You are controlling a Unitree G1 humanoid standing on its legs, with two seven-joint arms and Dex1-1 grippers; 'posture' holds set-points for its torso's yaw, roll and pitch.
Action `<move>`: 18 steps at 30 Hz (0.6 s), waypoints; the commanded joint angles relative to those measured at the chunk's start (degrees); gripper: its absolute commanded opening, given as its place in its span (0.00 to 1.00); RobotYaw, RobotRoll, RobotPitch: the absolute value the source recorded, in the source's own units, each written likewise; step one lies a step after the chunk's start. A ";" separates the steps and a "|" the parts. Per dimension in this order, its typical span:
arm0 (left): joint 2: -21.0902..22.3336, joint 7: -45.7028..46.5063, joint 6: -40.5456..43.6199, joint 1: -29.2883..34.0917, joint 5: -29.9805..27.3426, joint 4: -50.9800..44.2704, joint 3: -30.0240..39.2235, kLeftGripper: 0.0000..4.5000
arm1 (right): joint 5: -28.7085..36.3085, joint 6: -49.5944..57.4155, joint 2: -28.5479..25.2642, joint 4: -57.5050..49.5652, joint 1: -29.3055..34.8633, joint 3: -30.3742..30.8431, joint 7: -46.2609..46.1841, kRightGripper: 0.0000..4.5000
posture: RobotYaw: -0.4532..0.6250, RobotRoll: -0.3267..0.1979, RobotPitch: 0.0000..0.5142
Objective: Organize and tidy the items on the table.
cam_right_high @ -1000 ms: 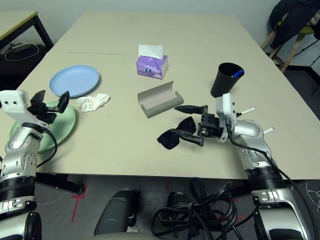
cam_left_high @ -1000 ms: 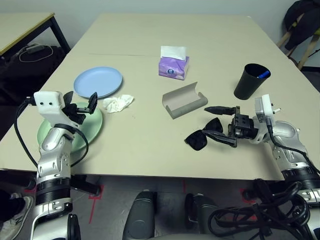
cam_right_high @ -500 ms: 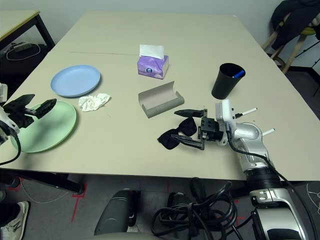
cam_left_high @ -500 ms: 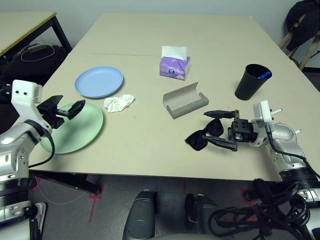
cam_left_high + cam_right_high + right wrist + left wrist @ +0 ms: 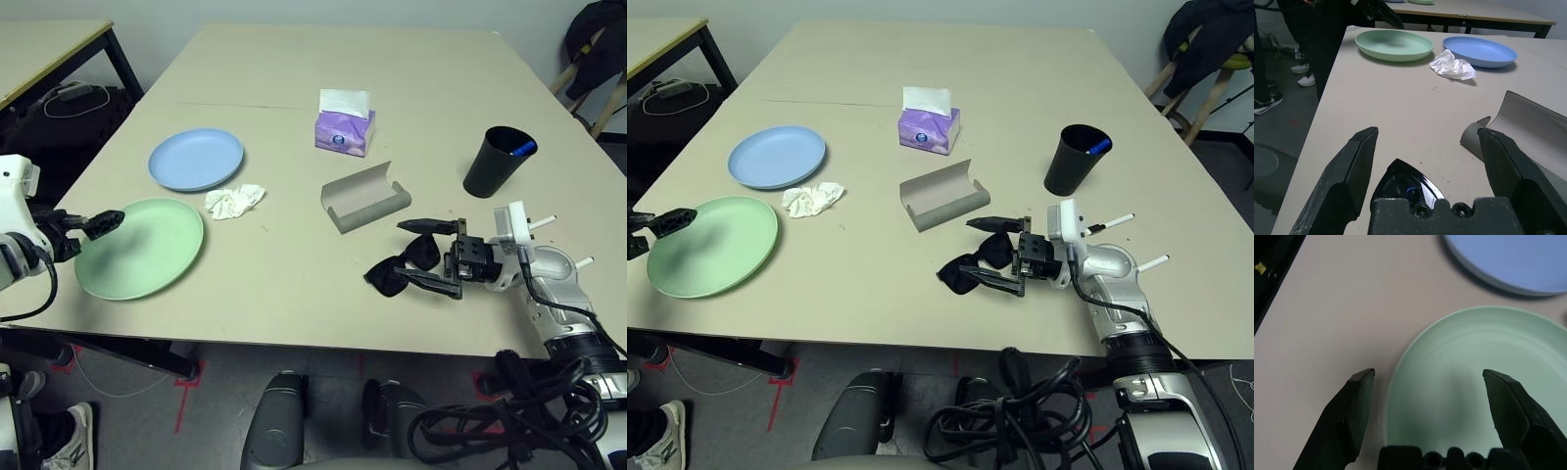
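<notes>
Both pincers open, tidy-up items spread over the counter!

And on my far left, the left pincer (image 5: pixel 1428 371) stands wide open over the near-left part of the green plate (image 5: pixel 142 250), nothing in its grip. Beyond it, there's the blue plate (image 5: pixel 196 160) on the counter (image 5: pixel 284 294), and inward of it the crumpled tissue (image 5: pixel 234 201)!

Over to the middle: the purple tissue pack (image 5: pixel 343 131) sits well beyond my right pincer (image 5: pixel 402 250), the grey case (image 5: pixel 367 206) nearer, just beyond and left of it. The black sunglasses (image 5: pixel 387 278) lie partly between that pincer's open fingers, ungripped!

Further right, the black cup (image 5: pixel 488 168) is beyond that pincer, a blue item (image 5: pixel 523 149) inside; two white pens (image 5: pixel 1114 222) lie outward, beside its arm.
</notes>
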 commanded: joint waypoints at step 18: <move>1.16 -2.79 0.29 4.17 3.74 5.54 -1.40 0.17 | 0.95 3.61 0.47 -5.51 0.59 0.32 -3.02 1.00 | 0.58 0.62 0.17</move>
